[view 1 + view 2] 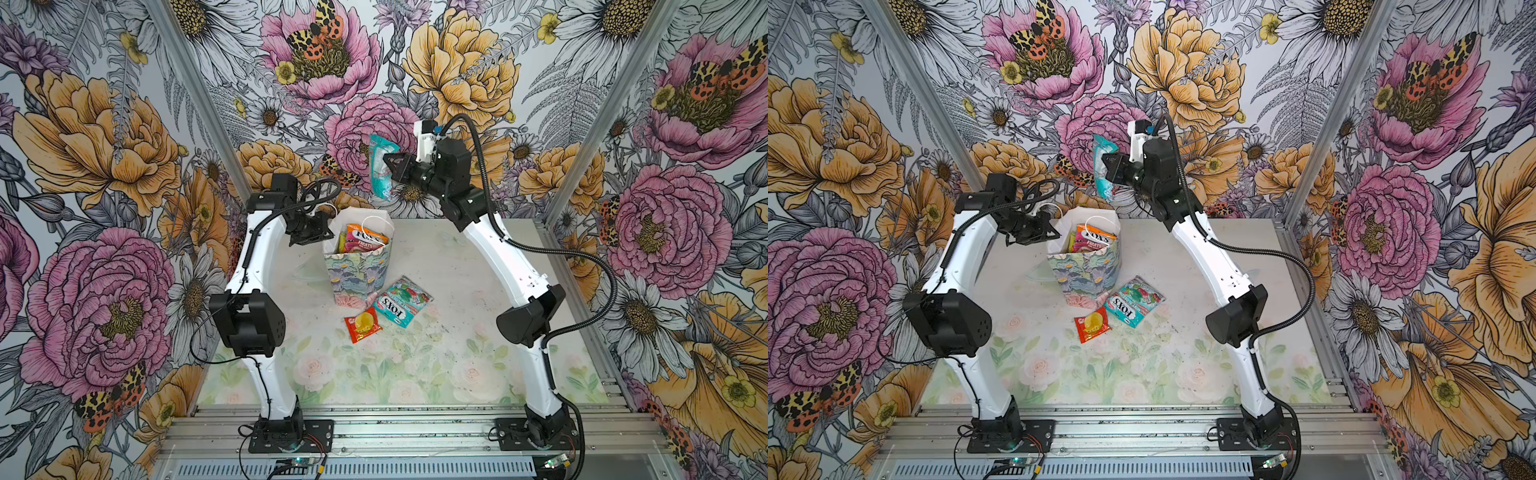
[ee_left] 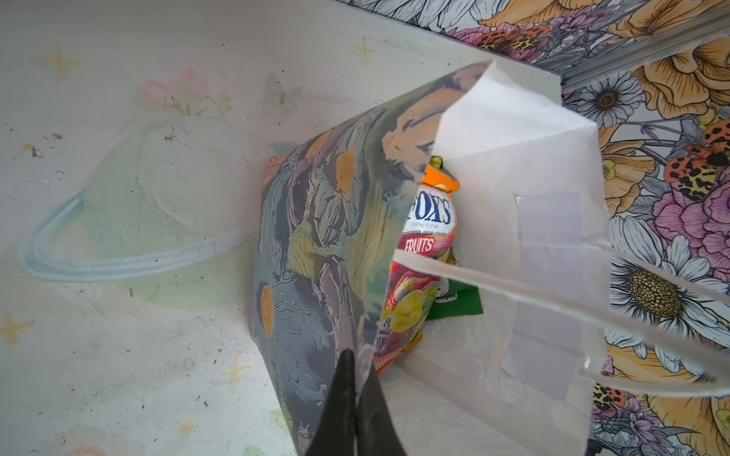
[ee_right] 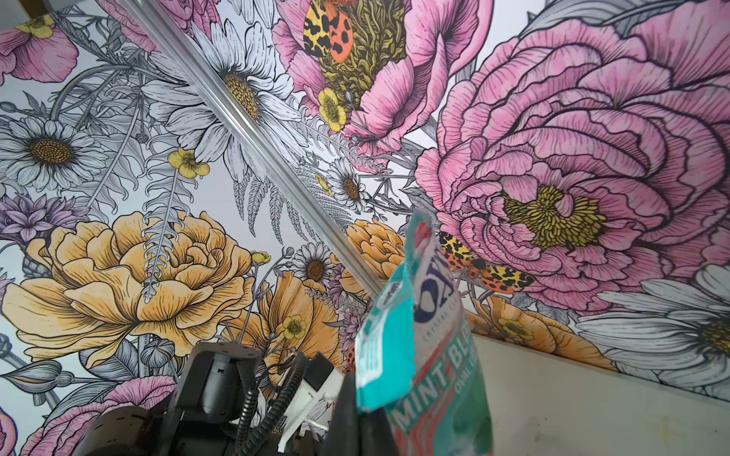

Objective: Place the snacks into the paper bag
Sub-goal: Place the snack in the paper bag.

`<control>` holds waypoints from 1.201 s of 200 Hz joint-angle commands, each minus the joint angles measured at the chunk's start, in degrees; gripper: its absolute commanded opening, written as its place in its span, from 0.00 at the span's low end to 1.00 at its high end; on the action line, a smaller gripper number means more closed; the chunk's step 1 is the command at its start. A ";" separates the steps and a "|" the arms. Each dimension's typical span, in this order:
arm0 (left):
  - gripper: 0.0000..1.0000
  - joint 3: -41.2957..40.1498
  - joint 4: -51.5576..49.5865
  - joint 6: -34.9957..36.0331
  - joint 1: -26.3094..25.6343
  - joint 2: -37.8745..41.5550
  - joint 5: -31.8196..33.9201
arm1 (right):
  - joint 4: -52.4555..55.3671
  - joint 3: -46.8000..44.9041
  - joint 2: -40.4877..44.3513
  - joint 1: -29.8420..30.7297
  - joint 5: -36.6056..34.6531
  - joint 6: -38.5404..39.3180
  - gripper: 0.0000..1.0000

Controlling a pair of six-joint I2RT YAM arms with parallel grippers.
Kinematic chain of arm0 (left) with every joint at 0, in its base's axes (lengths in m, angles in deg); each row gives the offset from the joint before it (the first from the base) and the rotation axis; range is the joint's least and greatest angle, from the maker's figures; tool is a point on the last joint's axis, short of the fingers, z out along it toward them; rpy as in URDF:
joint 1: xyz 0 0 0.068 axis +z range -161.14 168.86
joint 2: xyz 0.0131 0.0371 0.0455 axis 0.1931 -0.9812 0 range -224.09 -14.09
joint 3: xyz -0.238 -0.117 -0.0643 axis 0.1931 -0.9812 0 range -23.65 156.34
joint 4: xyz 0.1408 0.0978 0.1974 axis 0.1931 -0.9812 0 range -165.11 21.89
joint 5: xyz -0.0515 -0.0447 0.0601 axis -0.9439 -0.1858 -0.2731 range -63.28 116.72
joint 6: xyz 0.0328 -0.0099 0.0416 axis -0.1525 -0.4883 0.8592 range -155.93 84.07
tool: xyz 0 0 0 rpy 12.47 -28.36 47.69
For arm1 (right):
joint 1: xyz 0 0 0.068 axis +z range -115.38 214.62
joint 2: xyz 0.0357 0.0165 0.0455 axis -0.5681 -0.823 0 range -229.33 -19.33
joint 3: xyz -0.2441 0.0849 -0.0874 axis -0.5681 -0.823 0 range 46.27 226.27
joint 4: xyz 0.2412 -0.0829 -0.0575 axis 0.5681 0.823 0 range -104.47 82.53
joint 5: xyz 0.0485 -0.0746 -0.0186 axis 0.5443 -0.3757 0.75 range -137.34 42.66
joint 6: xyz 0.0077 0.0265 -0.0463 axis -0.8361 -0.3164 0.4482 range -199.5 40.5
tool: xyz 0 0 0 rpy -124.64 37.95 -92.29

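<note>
Right pincer, high above the bench's back part, is clamped on a glossy, crinkled teal mint packet that hangs limp. The left pincer pinches the thin rim of the paper bag, upright mid-bench toward the back. Carrying step, I judge: next, swing over the bag's white mouth, lower and let go. A flat teal packet and a red sachet lie just before it.

Paper bag: pastel blue-green painted floral outside, white inside. Orange packet within. Raised packet teal; lying packet teal, red-pink; small packet red, yellow disc. Worktop: pale roses.
</note>
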 commanded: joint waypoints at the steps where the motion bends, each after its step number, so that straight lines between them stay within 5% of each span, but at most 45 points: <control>1: 0.00 0.11 -0.82 0.67 -0.25 1.60 -2.07 | -1.76 2.39 -1.29 1.27 1.52 0.16 0.00; 84: 0.00 0.20 -0.90 0.67 -0.23 1.69 -2.18 | -1.73 0.26 -2.24 4.09 5.67 1.58 0.00; 240: 0.00 0.19 -0.83 0.67 -0.11 1.69 -2.29 | -1.73 6.19 -8.52 8.46 -2.15 1.98 0.00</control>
